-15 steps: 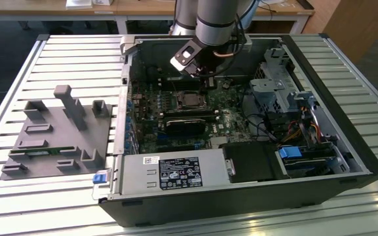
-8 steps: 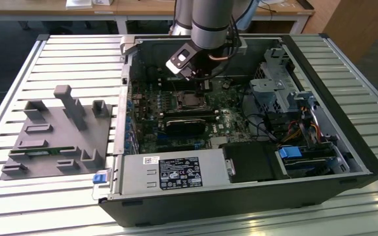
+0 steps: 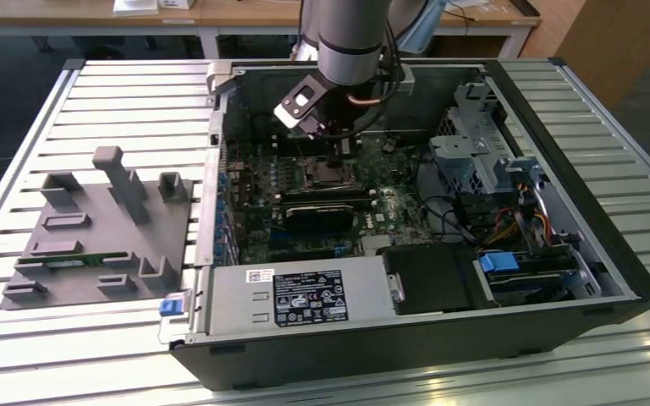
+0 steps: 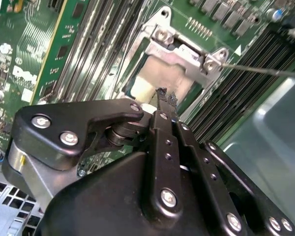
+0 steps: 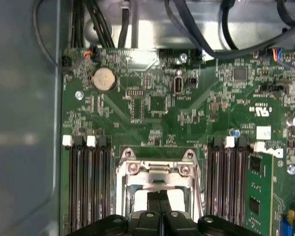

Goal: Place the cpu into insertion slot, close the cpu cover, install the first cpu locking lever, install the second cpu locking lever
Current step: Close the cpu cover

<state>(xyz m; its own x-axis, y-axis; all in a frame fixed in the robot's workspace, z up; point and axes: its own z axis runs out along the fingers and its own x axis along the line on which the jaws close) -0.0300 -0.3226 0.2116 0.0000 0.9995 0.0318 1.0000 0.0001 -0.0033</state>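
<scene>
Inside the open computer case, my gripper (image 3: 327, 145) hangs directly over the insertion slot (image 3: 327, 173) on the green board. In both wrist views its black fingertips (image 4: 166, 96) (image 5: 160, 199) are pressed together just above the socket, with nothing visible between them. The silver cpu cover (image 4: 179, 55) (image 5: 157, 173) lies over the socket. The pale top of the cpu (image 4: 160, 73) shows through its square cut-out. A thin metal locking lever (image 4: 265, 70) sticks out sideways from one corner of the cover, above the memory slots.
Long black memory slots (image 5: 86, 187) flank the socket on both sides. An upright green circuit card, a power supply (image 3: 291, 296) and a drive cage with cables (image 3: 483, 161) fill the case. A grey fixture (image 3: 99, 228) sits on the slatted table at the exterior view's left.
</scene>
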